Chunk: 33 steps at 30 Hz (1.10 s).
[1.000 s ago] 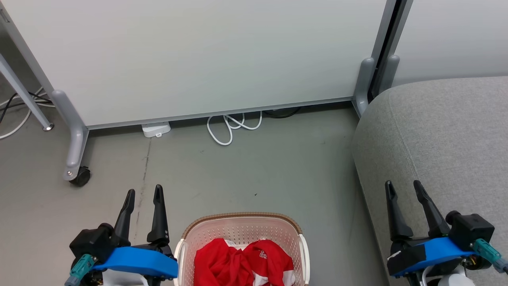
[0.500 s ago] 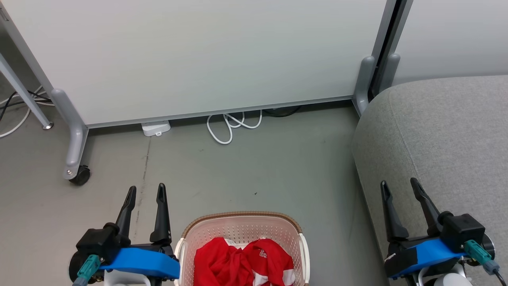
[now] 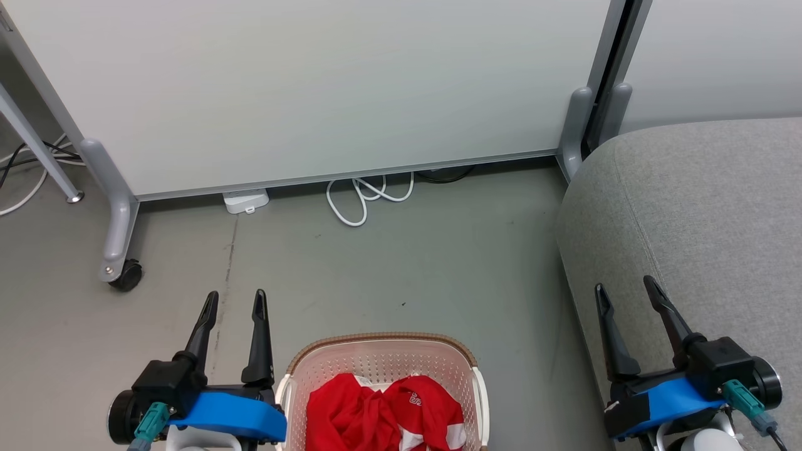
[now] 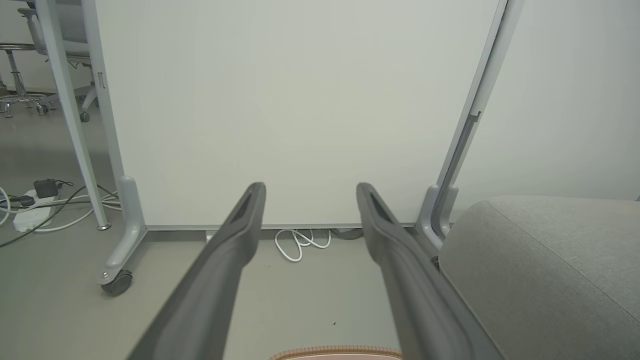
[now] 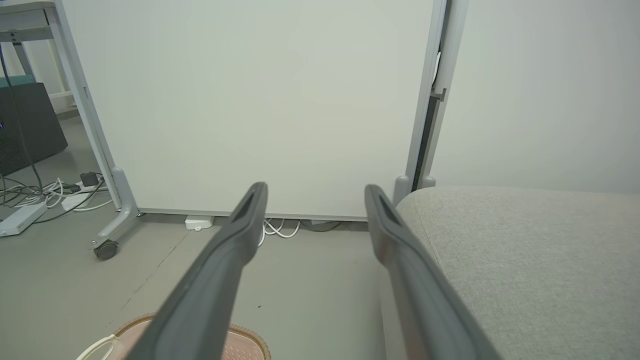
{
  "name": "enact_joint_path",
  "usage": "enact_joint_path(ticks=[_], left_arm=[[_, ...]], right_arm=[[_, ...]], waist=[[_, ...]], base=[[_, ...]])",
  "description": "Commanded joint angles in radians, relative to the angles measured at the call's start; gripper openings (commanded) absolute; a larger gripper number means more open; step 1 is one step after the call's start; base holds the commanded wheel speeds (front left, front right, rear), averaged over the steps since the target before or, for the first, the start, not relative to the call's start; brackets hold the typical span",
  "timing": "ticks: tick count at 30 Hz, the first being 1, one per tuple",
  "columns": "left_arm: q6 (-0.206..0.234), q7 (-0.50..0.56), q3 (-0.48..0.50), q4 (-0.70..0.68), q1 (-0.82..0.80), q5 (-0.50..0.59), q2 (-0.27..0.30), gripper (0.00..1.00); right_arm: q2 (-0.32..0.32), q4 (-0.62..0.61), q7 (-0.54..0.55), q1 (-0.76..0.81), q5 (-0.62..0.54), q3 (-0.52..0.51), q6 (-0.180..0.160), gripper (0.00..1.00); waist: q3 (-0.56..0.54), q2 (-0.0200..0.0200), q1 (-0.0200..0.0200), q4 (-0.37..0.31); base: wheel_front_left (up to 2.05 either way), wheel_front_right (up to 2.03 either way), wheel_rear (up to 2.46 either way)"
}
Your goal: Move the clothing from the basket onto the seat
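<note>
A white partition panel (image 3: 313, 88) spans the top of the head view; the seat (image 3: 702, 207), grey woven fabric with a rounded corner and a stitched seam, takes the right side; the basket (image 3: 382, 341), cream with perforated walls and a brown woven-look rim, stands on the floor at bottom centre; inside it the clothing (image 3: 376, 413) lies crumpled, bright red with white panels and small white lettering; the left gripper (image 3: 236, 295), lower left just beside the basket, has its fingers spread and empty; the right gripper (image 3: 623, 283), lower right over the seat's edge, is likewise spread and empty; a white cable (image 3: 366, 197) coils under the panel.
</note>
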Motion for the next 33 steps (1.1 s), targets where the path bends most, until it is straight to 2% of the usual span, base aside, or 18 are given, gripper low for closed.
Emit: enact_joint_path(ticks=[1, 12, 19, 25, 33], left_arm=[[0.0, -0.005, -0.001, 0.001, -0.011, 0.0, 0.0, 1.0], [0.01, -0.005, -0.008, 0.004, -0.008, -0.012, -0.001, 1.0], [0.011, -0.005, -0.011, 0.052, -0.013, 0.001, 0.0, 1.0], [0.004, -0.005, -0.021, 0.13, -0.049, 0.032, 0.01, 1.0], [-0.008, -0.005, -0.049, 0.269, -0.146, 0.055, 0.049, 1.0]], right_arm=[[-0.006, -0.005, -0.006, -0.01, -0.003, 0.001, 0.002, 1.0], [-0.006, -0.004, -0.006, -0.013, 0.01, 0.003, 0.002, 1.0], [-0.006, -0.017, -0.006, -0.03, 0.013, 0.033, 0.002, 1.0], [-0.005, -0.041, -0.005, -0.054, 0.019, 0.063, 0.002, 1.0], [-0.005, -0.088, -0.005, -0.125, 0.031, 0.119, 0.002, 1.0]], waist=[[0.0, 0.0, 0.0, -0.001], [0.006, 0.0, 0.0, -0.006], [0.038, 0.0, 0.0, -0.045], [0.115, 0.0, 0.0, -0.097], [0.288, 0.0, 0.0, -0.188]], base=[[0.0, 0.0, 0.0], [0.0, 0.0, 0.0], [0.0, 0.0, 0.0], [0.0, 0.0, 0.0], [0.0, 0.0, 0.0]])
